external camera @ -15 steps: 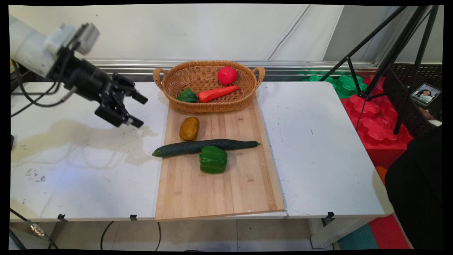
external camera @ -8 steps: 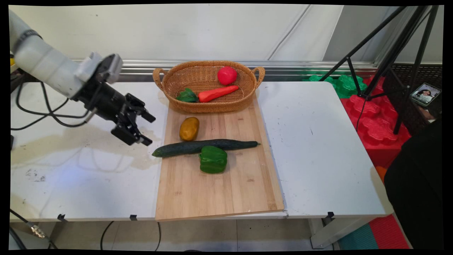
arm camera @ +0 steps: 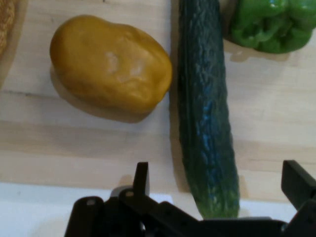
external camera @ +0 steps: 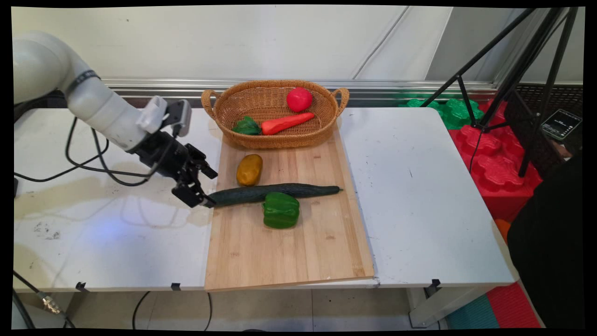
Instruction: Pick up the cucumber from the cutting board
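The claw (external camera: 205, 189) has come down from the table's (external camera: 419, 186) left side and now sits wide apart and holding nothing at the left tip of the cucumber (external camera: 275, 192), beside the potato (external camera: 249, 169) on the board (external camera: 289, 252).

Looks like a robotics lab or demo space, not a real kitchen. The white folding table (external camera: 419, 196) is stained and scuffed and sits against a bare panel wall (external camera: 233, 42). A black tripod (external camera: 517, 60) stands off to the right, over red and green foam blocks (external camera: 489, 158) on the floor. Loose black cables (external camera: 93, 158) hang off the arm at the left. The veg on the cutting board (external camera: 289, 247) and in the wicker basket (external camera: 275, 135) looks like shiny plastic.
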{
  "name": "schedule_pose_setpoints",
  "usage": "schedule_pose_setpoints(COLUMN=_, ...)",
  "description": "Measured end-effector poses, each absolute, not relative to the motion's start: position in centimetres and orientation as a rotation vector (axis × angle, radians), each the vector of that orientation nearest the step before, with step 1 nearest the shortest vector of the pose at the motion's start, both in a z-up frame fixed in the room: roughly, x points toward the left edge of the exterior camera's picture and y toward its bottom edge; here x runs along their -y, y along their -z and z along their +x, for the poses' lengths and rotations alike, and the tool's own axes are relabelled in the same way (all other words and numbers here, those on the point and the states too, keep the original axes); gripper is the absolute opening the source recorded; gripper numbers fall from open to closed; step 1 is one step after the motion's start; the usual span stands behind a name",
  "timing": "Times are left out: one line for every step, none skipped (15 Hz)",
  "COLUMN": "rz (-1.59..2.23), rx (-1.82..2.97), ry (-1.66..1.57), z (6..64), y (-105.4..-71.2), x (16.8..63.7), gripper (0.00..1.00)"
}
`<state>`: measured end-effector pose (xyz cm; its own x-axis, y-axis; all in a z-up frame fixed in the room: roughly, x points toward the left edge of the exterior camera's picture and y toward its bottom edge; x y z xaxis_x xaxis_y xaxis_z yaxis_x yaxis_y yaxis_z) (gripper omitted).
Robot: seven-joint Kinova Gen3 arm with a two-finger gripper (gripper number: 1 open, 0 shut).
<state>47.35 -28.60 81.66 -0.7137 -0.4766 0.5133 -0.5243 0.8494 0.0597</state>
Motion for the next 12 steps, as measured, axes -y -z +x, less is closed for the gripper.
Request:
schedule_pose_setpoints(rz=0.737, rx=2.505, ry=-0.124, z=47.0, y=-81.1, x=28.9, gripper=1.0)
schedule_pose_setpoints(rz=0.741, rx=2.51, ry=-0.125, z=46.6, y=-80.7, x=29.2, gripper=1.0)
schedule_pose_setpoints(rz=0.744, rx=2.515, ry=-0.126, z=46.3, y=-80.3, x=29.5, gripper=1.0)
schedule_pose_setpoints(rz=0.745, rx=2.52, ry=-0.127, z=46.0, y=-79.9, x=29.7, gripper=1.0)
schedule_pose_setpoints(rz=0.746, rx=2.525, ry=-0.129, z=45.8, y=-79.6, x=29.9, gripper=1.0)
schedule_pose_setpoints(rz=0.747, rx=2.529, ry=-0.131, z=45.6, y=-79.3, x=30.0, gripper=1.0)
schedule_pose_setpoints(rz=0.746, rx=2.533, ry=-0.133, z=45.4, y=-79.1, x=30.1, gripper=1.0)
schedule_pose_setpoints(rz=0.745, rx=2.536, ry=-0.134, z=45.3, y=-78.8, x=30.2, gripper=1.0)
schedule_pose_setpoints(rz=0.743, rx=2.538, ry=-0.137, z=45.2, y=-78.7, x=30.2, gripper=1.0)
schedule_pose_setpoints(rz=0.742, rx=2.54, ry=-0.14, z=45.2, y=-78.6, x=30.2, gripper=1.0)
schedule_pose_setpoints(rz=0.741, rx=2.541, ry=-0.142, z=45.2, y=-78.5, x=30.1, gripper=1.0)
schedule_pose_setpoints(rz=0.739, rx=2.543, ry=-0.145, z=45.2, y=-78.4, x=30.1, gripper=1.0)
